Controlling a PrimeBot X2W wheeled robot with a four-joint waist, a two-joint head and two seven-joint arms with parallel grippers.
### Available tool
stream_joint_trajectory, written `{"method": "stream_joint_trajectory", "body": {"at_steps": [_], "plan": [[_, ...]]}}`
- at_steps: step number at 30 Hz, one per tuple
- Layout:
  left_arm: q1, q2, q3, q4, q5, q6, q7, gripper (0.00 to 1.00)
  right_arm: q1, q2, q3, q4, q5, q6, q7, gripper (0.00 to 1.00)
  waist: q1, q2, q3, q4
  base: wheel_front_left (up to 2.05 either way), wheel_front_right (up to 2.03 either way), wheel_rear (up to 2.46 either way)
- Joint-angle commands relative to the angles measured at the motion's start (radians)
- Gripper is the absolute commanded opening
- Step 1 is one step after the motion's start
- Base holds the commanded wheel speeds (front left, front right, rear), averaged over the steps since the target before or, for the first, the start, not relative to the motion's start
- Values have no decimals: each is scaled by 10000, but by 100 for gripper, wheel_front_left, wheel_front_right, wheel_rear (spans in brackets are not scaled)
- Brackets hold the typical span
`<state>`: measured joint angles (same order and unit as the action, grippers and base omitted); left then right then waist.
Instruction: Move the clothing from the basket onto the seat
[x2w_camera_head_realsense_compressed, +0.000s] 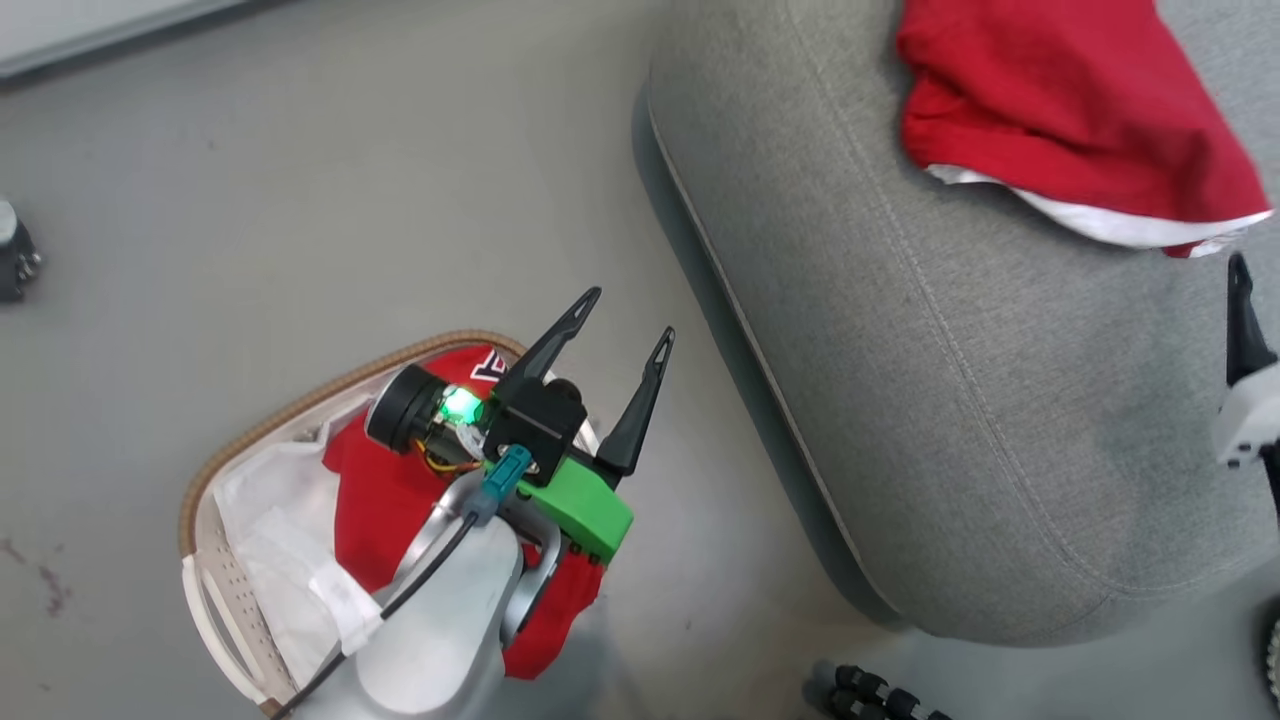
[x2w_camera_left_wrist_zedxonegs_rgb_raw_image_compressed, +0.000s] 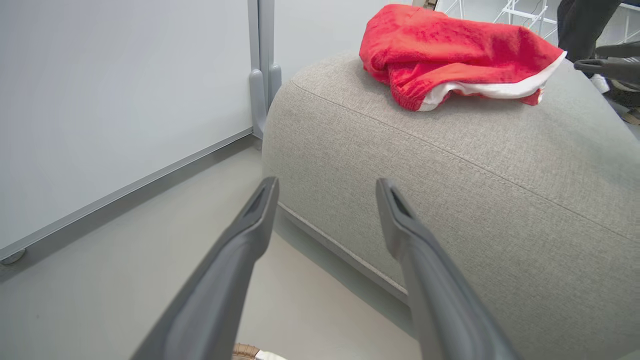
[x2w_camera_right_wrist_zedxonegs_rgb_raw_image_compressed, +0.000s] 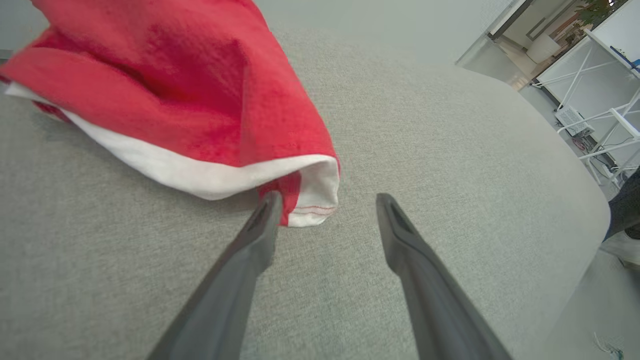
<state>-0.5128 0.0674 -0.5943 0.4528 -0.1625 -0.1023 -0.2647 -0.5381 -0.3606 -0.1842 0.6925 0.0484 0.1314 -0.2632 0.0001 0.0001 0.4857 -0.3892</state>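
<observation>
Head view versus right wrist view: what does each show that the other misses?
Head view: the basket with a red jersey lying in it, and the open left gripper by its rim. Right wrist view: white shelving frames in the far background. Shared: the red garment with white trim lying on the grey seat, with the open right gripper beside it.

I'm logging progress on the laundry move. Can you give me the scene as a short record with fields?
seat: grey, holds one red garment with white trim
basket: holds a red jersey and a white liner
left gripper: open, empty, by the basket, pointing toward the seat
right gripper: open, empty, fingertips at the red garment's hem
remaining: red garment on the seat not yet in the basket
</observation>
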Motion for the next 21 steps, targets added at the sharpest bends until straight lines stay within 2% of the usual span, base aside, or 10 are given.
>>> {"method": "stream_joint_trajectory", "body": {"at_steps": [1,10,16,21], "plan": [[231,-34,69,-11,-42,99,5,100,327,59,-119,-183,-29,-14,-23,100,-1,-1,-621,48,0,0,0],[969,-95,653,-204,-266,436,5,100,1296,668,159,-1898,13,-14,-22,100,-1,-1,-1520,428,0,0,0],[1356,-121,1270,-471,-308,666,5,100,1327,1272,787,-3063,322,-14,-22,100,-1,-1,-1948,1020,0,0,0],[1693,-132,1969,-578,-314,874,7,100,1348,1706,1355,-3564,452,-14,-23,100,-1,-1,-2227,1634,0,0,0]]}}
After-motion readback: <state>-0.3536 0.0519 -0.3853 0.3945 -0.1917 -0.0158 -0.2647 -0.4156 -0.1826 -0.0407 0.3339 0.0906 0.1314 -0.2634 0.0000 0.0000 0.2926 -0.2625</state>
